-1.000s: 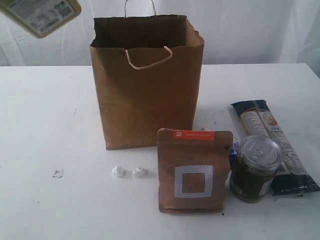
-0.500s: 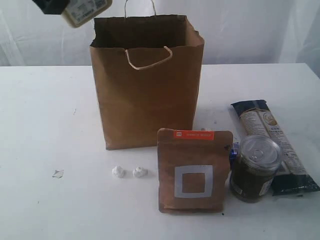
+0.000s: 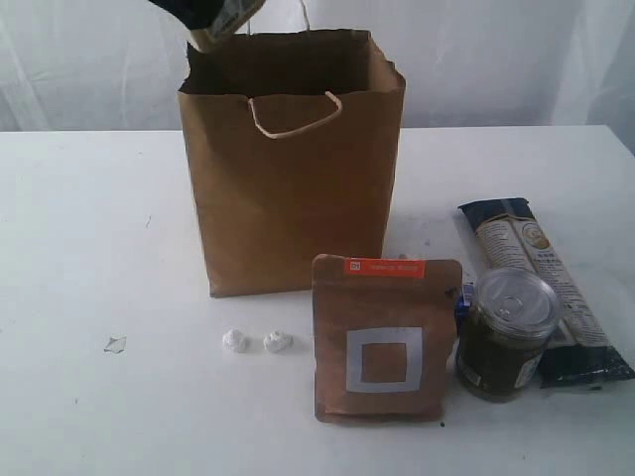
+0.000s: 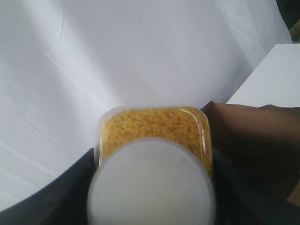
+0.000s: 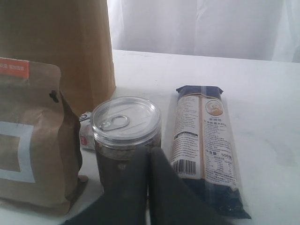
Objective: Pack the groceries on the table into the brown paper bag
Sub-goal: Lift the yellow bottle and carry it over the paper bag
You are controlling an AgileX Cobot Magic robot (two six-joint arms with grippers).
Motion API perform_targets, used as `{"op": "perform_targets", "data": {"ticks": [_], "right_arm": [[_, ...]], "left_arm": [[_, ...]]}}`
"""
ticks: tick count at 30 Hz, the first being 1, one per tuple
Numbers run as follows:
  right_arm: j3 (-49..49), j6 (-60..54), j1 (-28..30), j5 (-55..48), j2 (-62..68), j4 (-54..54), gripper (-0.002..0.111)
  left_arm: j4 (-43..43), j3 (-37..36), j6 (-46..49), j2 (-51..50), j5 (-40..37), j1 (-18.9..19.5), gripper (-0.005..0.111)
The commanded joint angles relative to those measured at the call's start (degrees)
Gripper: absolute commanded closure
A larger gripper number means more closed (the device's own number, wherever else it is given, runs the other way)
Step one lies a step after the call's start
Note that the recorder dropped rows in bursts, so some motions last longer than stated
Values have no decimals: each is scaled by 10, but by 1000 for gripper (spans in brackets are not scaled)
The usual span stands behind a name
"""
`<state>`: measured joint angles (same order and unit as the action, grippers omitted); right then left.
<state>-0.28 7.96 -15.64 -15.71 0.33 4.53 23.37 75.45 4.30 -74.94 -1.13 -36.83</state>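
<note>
Above the bag's point(image 3: 293, 169) rear left rim, the left gripper point(image 3: 210, 14) is seen in the exterior view, cut off by the frame edge. The bag's inside is too dark to be read. Pouch point(image 3: 387, 342), jar point(image 3: 508, 332) and packet point(image 3: 541, 288) are found on the table point(image 3: 89, 248). From the left wrist alone, the bottle point(image 4: 154, 136) is shown clamped between dark fingers point(image 4: 56, 201), with yellow grains inside. From the right wrist, the right gripper point(image 5: 149, 187) is seen pressed closed and empty, near the dark-filled jar.
</note>
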Motion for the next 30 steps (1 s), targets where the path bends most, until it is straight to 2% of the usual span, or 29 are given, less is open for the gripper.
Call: {"op": "perform_targets", "data": {"ticks": [1,4,19,30], "right_arm": [[3,1,3,5,-3,0,108],[3,1,3,6,-3,0,108],[3,1,3,5,-3,0,108],[3,1,3,7,-3,0,108]], "left_arm": [[9,2,-16,-10,108,1,107],[9,2,-38,-25,142,1,107],[9,2,-173,-92,206,1,107],[5,2,-215,-143,273,1,107]]}}
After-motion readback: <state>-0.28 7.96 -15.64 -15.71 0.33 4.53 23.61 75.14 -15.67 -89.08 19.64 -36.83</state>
